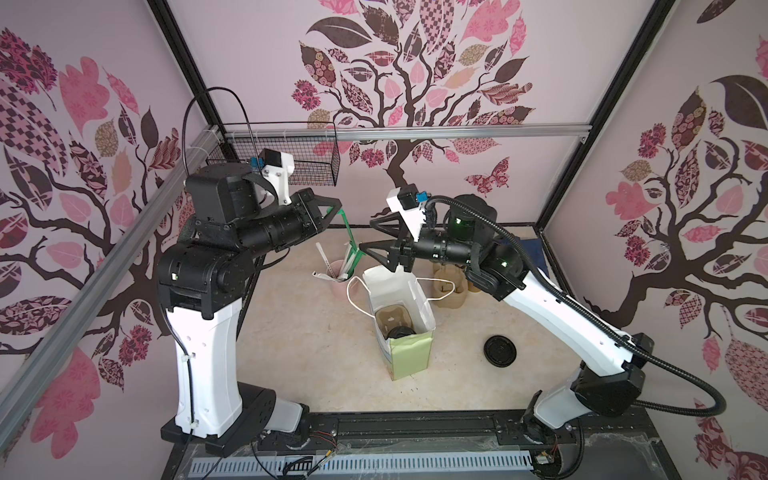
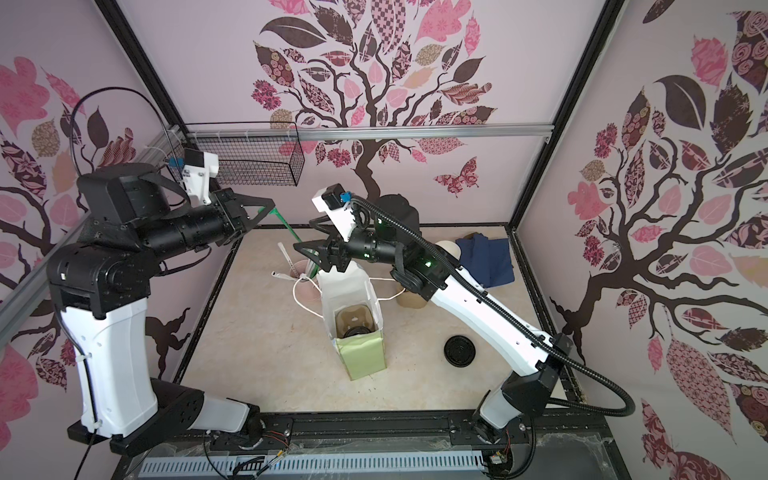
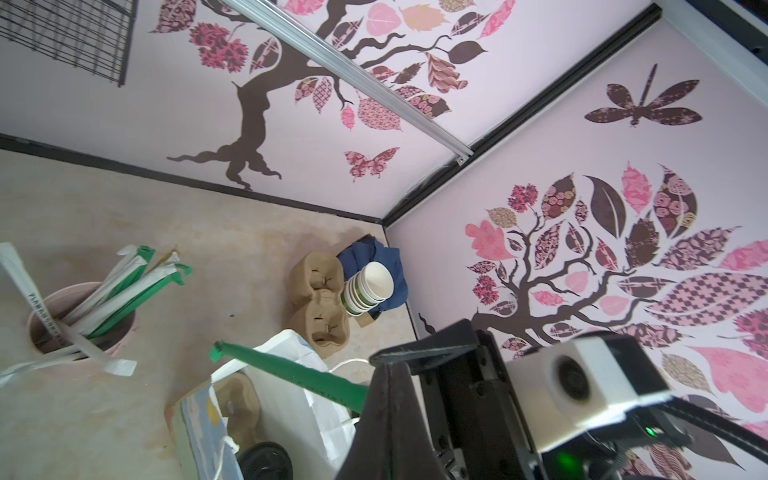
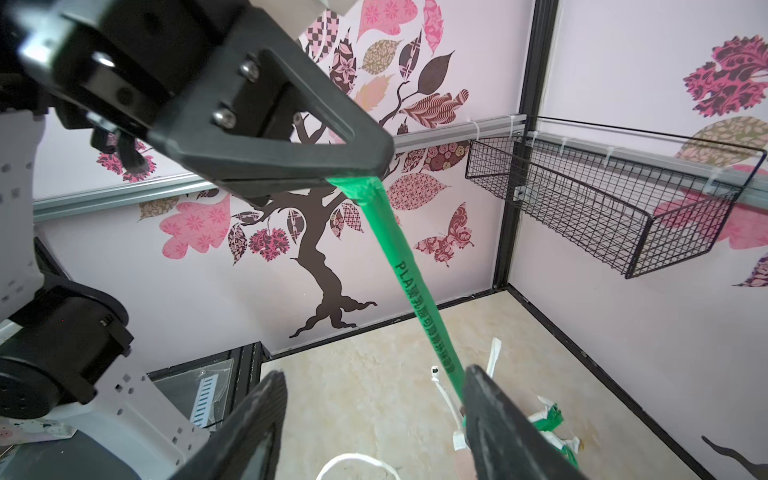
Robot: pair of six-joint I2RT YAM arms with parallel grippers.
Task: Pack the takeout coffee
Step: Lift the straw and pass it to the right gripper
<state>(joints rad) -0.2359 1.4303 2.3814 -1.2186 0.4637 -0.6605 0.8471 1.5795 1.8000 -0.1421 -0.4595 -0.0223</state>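
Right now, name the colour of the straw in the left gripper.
Green. The straw shows best in the right wrist view.

Loose lid flat on table. Pink cup holds wrapped straws. Green straw slants over it. Cup stack tilted between carriers and blue cloth. Wire basket on rear rail.

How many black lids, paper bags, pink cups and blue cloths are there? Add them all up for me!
Black lids: 2, a loose lid and the one on the coffee in the bag
Paper bag: 1
Pink cup: 1
Blue cloth: 1
Total: 5
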